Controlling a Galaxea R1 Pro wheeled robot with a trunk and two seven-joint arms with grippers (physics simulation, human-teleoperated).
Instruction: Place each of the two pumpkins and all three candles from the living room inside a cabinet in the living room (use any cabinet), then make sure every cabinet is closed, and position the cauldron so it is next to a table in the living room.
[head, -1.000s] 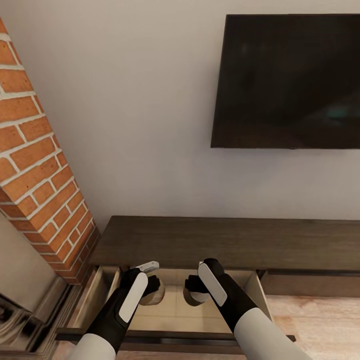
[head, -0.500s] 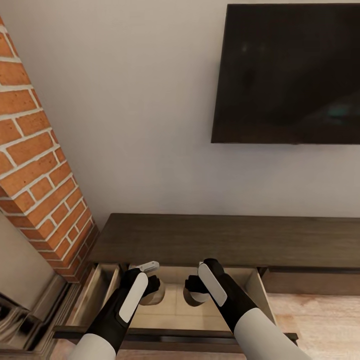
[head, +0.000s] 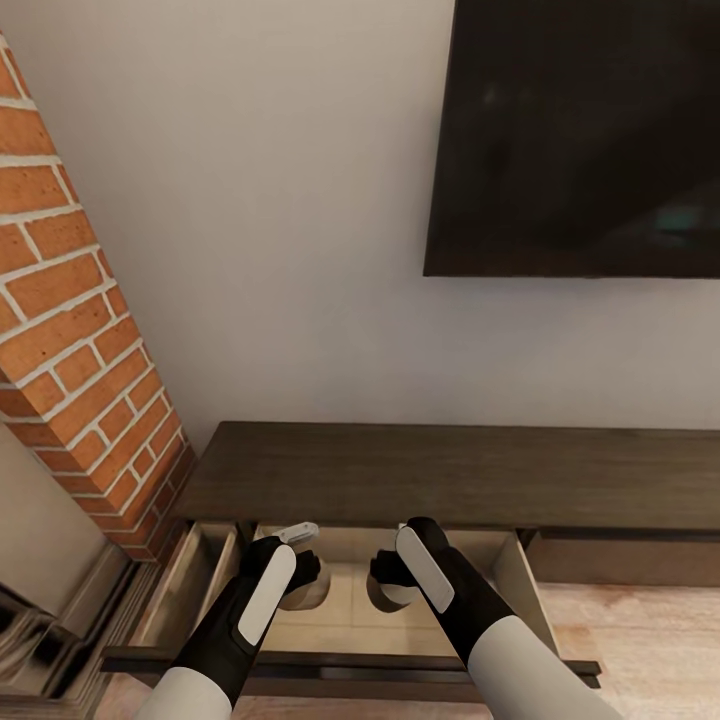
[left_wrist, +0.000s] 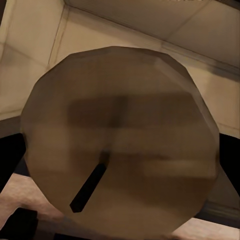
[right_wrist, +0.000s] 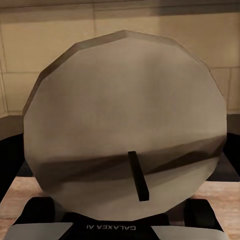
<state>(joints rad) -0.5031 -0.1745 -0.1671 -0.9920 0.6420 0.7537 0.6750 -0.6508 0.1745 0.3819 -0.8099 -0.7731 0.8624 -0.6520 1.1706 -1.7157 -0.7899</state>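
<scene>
Drawer (head: 345, 622): pulled out of the cabinet (head: 450, 475), open upward — pale floor bare between and before the two candles.
Left gripper (head: 300, 570): over the drawer, clamped on a candle (left_wrist: 120, 140).
Right gripper (head: 388, 575): beside it, gripping another candle (right_wrist: 127, 132).
Side walls: hem both arms in.
Front rail (head: 350, 665): crosses under the forearms.
Brick pillar (head: 70, 330): blocks the left.
TV (head: 580, 140): well above — no hindrance.

The camera tips downward a touch: the cabinet (head: 450, 480) top and the TV (head: 575, 140) sit a little higher in the head view, and the open drawer (head: 345, 660) front shows fuller below the cabinet.
</scene>
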